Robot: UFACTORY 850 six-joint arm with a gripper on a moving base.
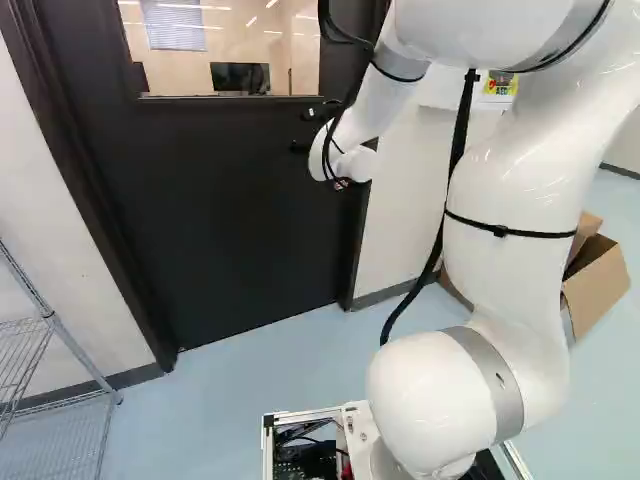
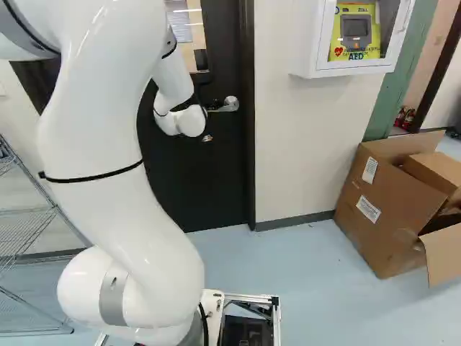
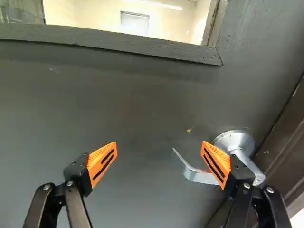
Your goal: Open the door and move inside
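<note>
Gripper [image 3: 159,164] stands wide; lever handle [image 3: 193,175] sits by one finger, near the latch-side edge of the door [image 3: 128,107]. Smooth metal, likely slippery, stiffly sprung; best taken toward its free end.

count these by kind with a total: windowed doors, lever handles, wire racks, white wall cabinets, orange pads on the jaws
windowed door: 1
lever handle: 1
wire rack: 1
white wall cabinet: 1
orange pads: 2
total: 6
</note>
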